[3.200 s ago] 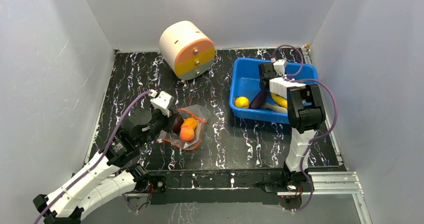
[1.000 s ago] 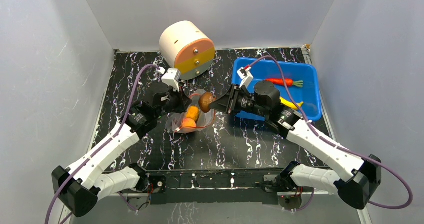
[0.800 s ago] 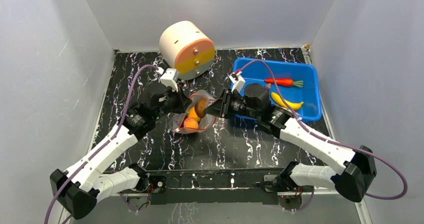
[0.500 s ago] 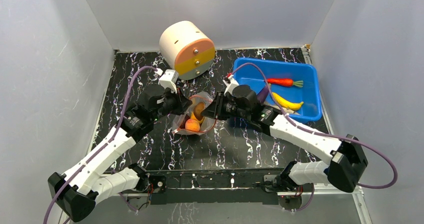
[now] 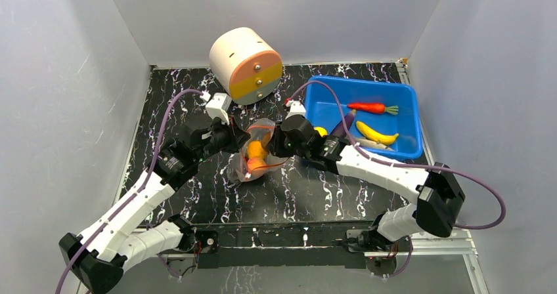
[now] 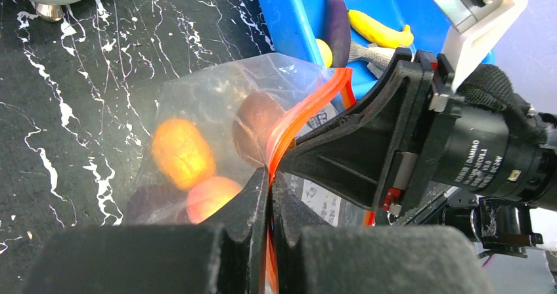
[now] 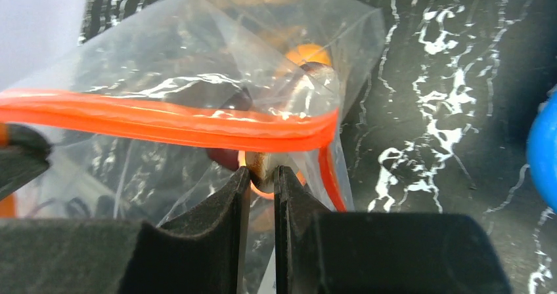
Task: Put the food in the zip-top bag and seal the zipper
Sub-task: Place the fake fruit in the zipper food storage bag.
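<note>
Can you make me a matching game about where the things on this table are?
Things:
1 carrot
2 brown piece
3 cream-and-orange cylinder
4 left gripper

Places:
A pinching the red-orange strip
B in the blue bin
C inside the clear bag
D at the back of the table

Pairs: 1-B, 2-C, 3-D, 4-A

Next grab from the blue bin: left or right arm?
Right. Its end effector is at the zip-top bag mouth, next to the blue bin, holding only the brown piece. The left end effector is pinching the zipper, holding the mouth open.
</note>
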You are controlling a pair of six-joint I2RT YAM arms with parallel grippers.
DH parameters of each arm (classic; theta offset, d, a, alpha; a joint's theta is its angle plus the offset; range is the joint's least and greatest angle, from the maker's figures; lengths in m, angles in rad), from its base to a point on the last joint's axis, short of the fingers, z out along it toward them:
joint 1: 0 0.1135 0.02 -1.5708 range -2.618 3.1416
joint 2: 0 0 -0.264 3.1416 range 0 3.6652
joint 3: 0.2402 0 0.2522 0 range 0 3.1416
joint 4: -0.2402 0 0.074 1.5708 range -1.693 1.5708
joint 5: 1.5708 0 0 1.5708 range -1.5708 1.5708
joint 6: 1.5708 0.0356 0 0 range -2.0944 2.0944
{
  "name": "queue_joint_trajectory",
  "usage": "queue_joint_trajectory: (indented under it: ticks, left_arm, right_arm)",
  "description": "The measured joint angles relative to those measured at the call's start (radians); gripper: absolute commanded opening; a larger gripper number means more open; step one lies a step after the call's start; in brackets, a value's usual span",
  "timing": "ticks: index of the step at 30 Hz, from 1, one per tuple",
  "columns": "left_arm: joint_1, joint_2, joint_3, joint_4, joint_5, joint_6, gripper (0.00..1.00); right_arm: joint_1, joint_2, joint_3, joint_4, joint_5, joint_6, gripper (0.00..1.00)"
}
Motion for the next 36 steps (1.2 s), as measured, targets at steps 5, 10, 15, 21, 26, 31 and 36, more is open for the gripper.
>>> queue_joint_trajectory:
  ticks: [5,10,15,21,26,31,36]
  left_arm:
    - [0.000,-0.014,-0.002,-0.006,0.000,0.003,0.00]
    - [0.000,-0.017,-0.003,-0.009,0.000,0.010,0.00]
    - [0.000,-0.023,-0.005,-0.013,0.000,0.014,0.00]
    - [0.000,-0.029,-0.006,-0.018,-0.002,0.025,0.00]
    - [0.000,-0.031,-0.011,-0.021,-0.002,0.045,0.00]
    - [0.000,-0.032,-0.023,-0.033,-0.011,0.072,0.00]
    - [0.000,-0.032,-0.027,-0.040,-0.029,0.109,0.00]
  right_arm:
    - [0.045,0.039,0.032,-0.054,0.151,-0.031,0.02]
    - [0.073,0.079,0.052,-0.071,0.205,-0.055,0.13]
    - [0.074,0.106,0.055,-0.049,0.185,-0.067,0.28]
    - [0.074,0.132,0.064,-0.042,0.154,-0.069,0.47]
    - [0.074,0.131,0.104,-0.053,0.128,-0.085,0.54]
    - [0.074,0.093,0.151,-0.088,0.116,-0.130,0.59]
    - [0.070,0.021,0.182,-0.130,0.122,-0.183,0.57]
